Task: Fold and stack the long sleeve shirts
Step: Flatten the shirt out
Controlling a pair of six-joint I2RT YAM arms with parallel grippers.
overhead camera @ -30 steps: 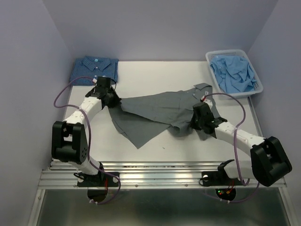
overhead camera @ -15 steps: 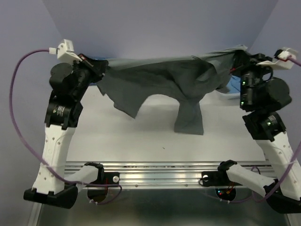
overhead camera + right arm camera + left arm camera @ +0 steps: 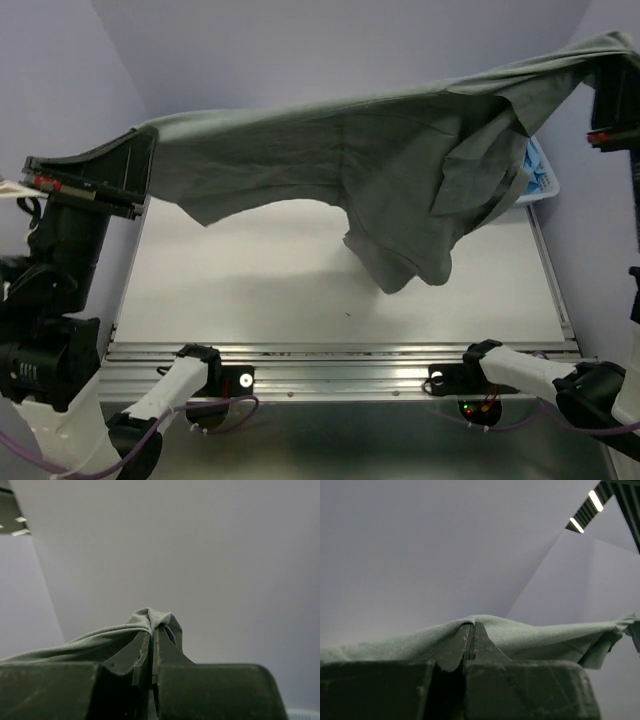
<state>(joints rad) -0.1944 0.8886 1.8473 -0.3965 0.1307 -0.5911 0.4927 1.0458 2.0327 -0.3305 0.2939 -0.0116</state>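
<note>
A slate-grey long sleeve shirt [image 3: 380, 150] hangs stretched in the air between both grippers, high above the white table [image 3: 240, 290]. My left gripper [image 3: 148, 138] is shut on its left edge, and cloth drapes over the pinched tips in the left wrist view: gripper [image 3: 472, 626], shirt [image 3: 540, 635]. My right gripper [image 3: 606, 58] is shut on the shirt's top right corner; the right wrist view shows a bunch of cloth [image 3: 150, 617] at the closed tips of that gripper [image 3: 154, 630]. A loose fold sags lowest at the middle right [image 3: 405, 265], off the table.
A white basket holding light blue cloth [image 3: 538, 178] stands at the back right, mostly hidden behind the shirt. A metal rail [image 3: 330, 365] runs along the near table edge. Lilac walls close in at the back and sides.
Both arms have risen and spread apart, lifting the grey shirt off the table. It went from lying crumpled to hanging stretched high between the grippers.
</note>
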